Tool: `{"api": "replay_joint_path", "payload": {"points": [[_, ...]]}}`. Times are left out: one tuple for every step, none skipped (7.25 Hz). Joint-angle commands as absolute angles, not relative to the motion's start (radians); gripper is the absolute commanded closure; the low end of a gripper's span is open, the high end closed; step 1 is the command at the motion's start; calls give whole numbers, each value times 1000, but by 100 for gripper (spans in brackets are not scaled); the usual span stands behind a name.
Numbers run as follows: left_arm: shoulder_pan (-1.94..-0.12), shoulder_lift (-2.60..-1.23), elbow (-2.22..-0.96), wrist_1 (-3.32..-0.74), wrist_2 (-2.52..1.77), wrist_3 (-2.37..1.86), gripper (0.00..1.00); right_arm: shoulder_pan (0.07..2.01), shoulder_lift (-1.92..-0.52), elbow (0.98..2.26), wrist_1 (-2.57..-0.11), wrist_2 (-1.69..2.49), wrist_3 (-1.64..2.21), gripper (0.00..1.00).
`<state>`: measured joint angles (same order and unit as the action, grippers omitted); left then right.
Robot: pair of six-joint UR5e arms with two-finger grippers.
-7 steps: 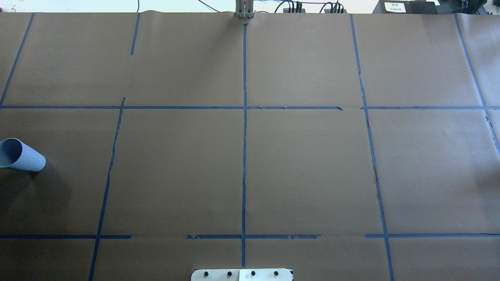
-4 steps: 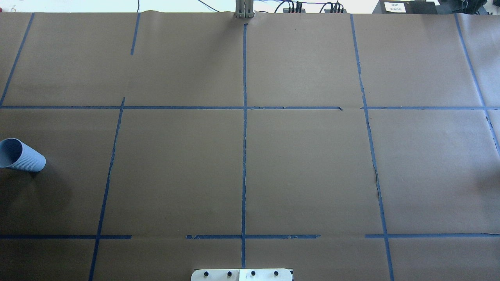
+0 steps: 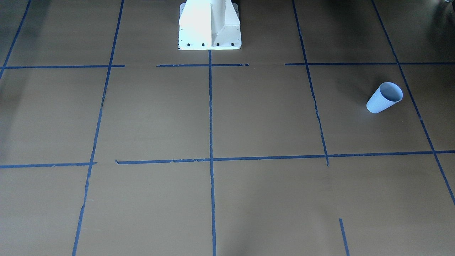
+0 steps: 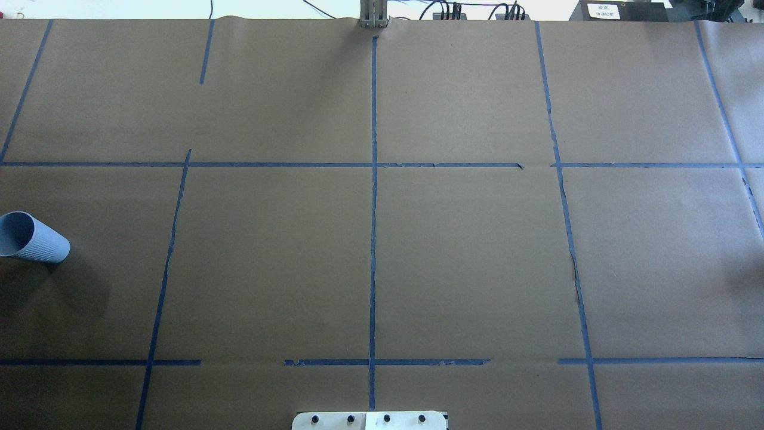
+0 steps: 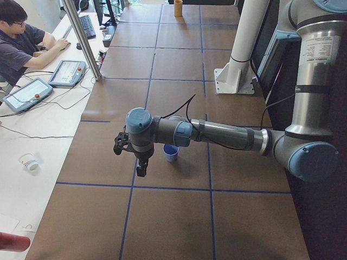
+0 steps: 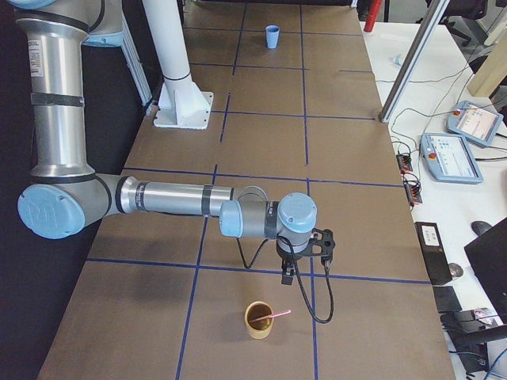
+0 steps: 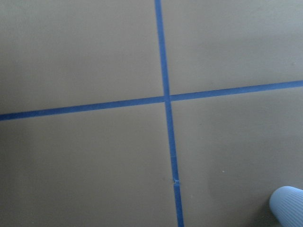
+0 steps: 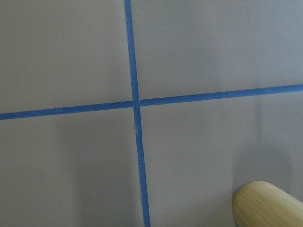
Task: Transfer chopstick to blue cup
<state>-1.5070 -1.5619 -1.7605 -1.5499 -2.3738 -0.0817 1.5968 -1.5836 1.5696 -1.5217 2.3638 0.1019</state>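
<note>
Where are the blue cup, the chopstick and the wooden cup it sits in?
blue cup (image 3: pixel 377 102): exterior front-facing view, ribbed outer wall.
chopstick (image 6: pixel 279 314): exterior right view, pink shaft past the rim.
wooden cup (image 6: pixel 259 331): exterior right view, front wall.

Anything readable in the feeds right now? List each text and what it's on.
Nothing legible.
Label on black box: print too small to read.
Left arm sticker: blurred.
Right arm sticker: blurred.
Blue cup: no print showing.
</note>
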Motion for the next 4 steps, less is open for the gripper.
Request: {"api": "replay_joint_path", "payload": {"points": [[-1380, -1508, -1864, -1578, -2375, -298, 0, 1597, -1583, 1571, -1522, 2364, 101, 0], [-1344, -1443, -1862, -1712, -2370, -389, 0, 1597, -1582, 1572, -1522, 2364, 103, 0], [-1298, -1401, -1861, -1859, -2367, -532, 0, 1597, -1582, 1571, -1522, 2364, 101, 0], [-1237, -1364, -1858, -1962, -2361, -629, 0, 1597, -1582, 1571, -1522, 2364, 101, 0]]}}
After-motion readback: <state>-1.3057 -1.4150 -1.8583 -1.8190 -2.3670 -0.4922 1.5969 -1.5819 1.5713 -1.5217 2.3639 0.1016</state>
